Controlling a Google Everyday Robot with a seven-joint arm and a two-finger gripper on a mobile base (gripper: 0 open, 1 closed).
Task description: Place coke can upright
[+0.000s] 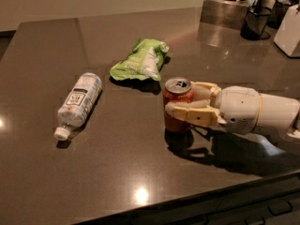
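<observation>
The dark, glossy counter reflects bright spots of light. Toward its front, the gripper reaches in from the right and is closed around the upright coke can. A bottle lies to the left and a green bag behind. The far containers are cut off at the top.

On my dark worktop I see a clear plastic bottle lying on its side at the left, cap towards me, a crumpled green and white snack bag behind and left of the tool at centre-right, and far back right a metal box, a black mesh cup and something white.
</observation>
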